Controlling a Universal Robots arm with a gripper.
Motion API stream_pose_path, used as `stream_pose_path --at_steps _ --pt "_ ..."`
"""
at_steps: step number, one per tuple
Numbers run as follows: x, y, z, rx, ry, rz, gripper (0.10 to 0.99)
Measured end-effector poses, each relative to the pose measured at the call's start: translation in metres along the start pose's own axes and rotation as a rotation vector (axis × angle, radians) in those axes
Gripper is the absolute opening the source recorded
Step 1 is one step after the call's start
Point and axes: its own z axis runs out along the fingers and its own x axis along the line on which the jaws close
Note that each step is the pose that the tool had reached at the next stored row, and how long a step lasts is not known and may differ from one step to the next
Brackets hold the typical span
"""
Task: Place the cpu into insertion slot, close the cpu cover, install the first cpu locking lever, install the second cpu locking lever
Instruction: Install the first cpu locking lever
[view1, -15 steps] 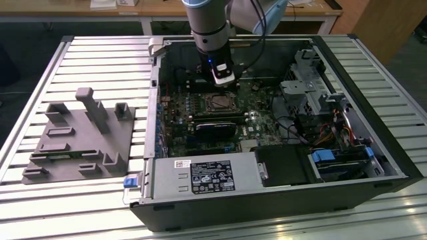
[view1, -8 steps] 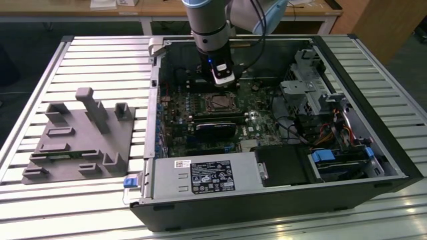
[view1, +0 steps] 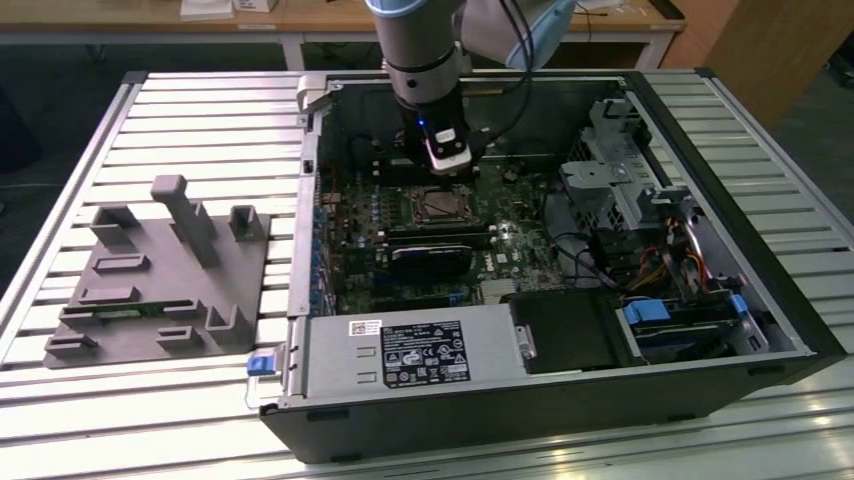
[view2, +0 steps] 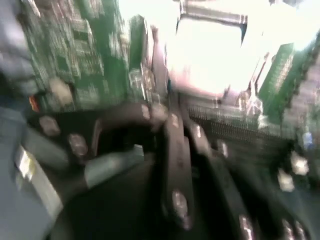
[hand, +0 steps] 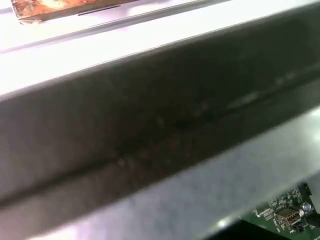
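The gripper (view1: 450, 166) hangs low inside the open computer case (view1: 534, 420), just beyond the insertion slot (view1: 437, 206), toward the far edge of the worktop (view1: 200, 110), likely to work on the socket. It is closed, not pinching anything.

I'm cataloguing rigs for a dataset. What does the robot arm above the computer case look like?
In the exterior view, the arm is a silver-grey cylinder with pale blue joint covers. Below it comes a black wrist section carrying a small blue light, with a white block at its lower end. A black cable runs alongside.
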Motion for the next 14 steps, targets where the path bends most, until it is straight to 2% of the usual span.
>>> stream_pose_path --at_steps 7,14 --pt "-0.0006 0.0003 -0.0027 0.0 0.0 0.0 0.106" --pt "-0.0031 0.0027 -0.0166 0.0 0.0001 0.0 0.106"
